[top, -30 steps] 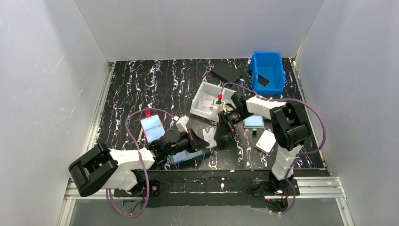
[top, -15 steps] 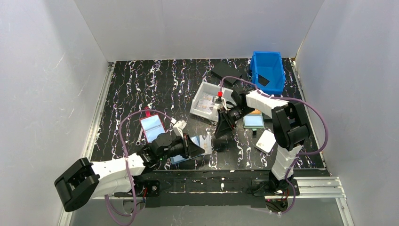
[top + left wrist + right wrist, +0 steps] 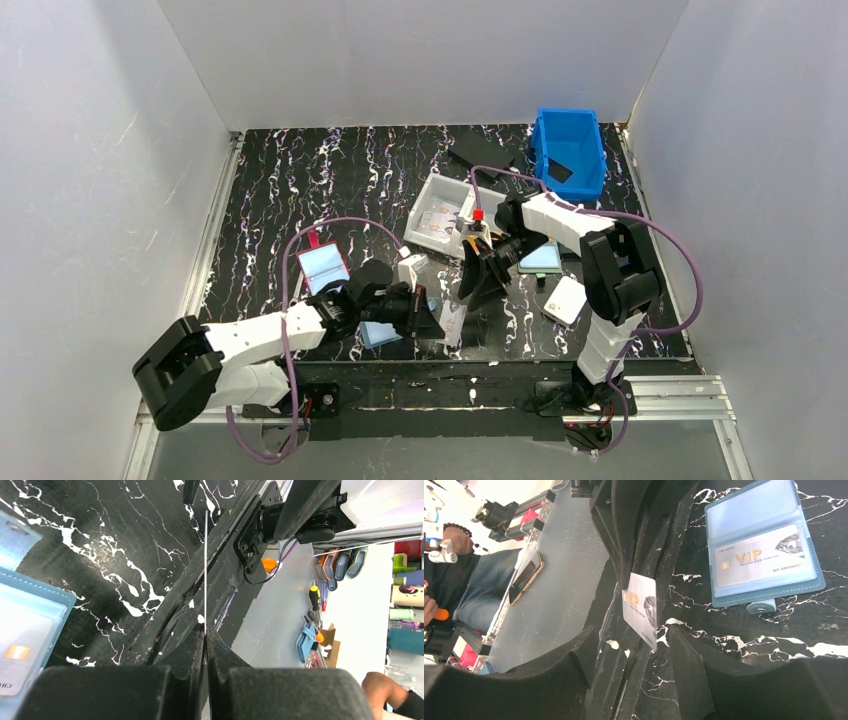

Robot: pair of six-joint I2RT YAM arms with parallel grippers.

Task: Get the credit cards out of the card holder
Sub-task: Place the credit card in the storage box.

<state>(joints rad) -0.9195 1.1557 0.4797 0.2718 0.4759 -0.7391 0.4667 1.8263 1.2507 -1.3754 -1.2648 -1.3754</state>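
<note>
Pale plastic card (image 3: 640, 607) pinched in left gripper (image 3: 206, 635), right gripper (image 3: 636, 635) spread, stitched light-blue card holder (image 3: 751, 515) flat.

The card holder (image 3: 35, 615) is cut off by the left wrist view's edge.

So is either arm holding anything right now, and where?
The left end effector pinches a credit card by one end; the right end effector holds nothing.
</note>
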